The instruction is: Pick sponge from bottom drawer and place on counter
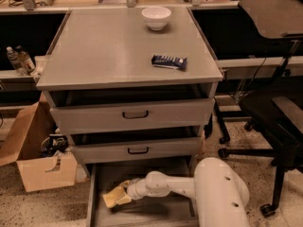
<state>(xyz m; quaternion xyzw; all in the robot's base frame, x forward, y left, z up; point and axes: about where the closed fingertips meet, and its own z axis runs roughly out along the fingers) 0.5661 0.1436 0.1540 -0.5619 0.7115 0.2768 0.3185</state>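
Note:
The bottom drawer (142, 212) is pulled open at the foot of the grey cabinet. My white arm reaches into it from the right, and the gripper (124, 191) is low over the drawer's left part. A pale-yellow sponge (112, 199) lies right at the gripper's tip, touching or overlapping it. The counter (109, 46) is the cabinet's flat grey top, far above the gripper.
A white bowl (156, 18) and a dark blue wrapped bar (169, 61) lie on the counter. Two grey drawers with black handles (135, 114) sit partly open above the bottom drawer. An open cardboard box (40, 162) stands on the left, a black office chair (279, 122) on the right.

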